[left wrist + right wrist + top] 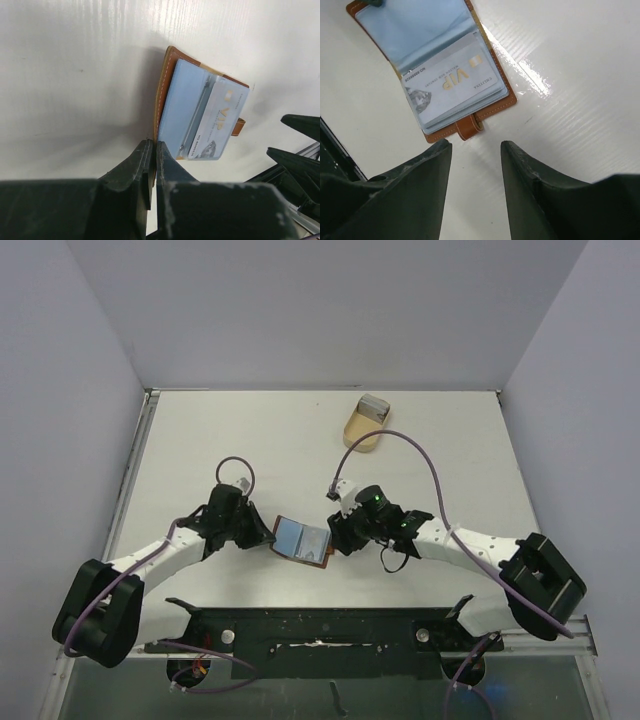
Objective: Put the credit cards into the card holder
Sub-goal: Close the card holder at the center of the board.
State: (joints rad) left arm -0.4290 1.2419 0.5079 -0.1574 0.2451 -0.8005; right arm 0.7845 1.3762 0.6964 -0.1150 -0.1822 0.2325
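- My left arm (165, 550) and right arm (470, 550) are white tubular links joined by black housings.
- Each arm grows out of a bulky black base block (100, 605), boxy with rounded corners.
- A thin purple cable (437, 480) runs along each arm and loops free near the wrist.
- Small green lights (377, 498) glow on my right wrist.
- My left gripper (154, 145) and right gripper (476, 145) are dark green-black plastic.
- My fingers (420, 185) are thick, tapering to rounded tips, matt, scuffed with pale scratches.
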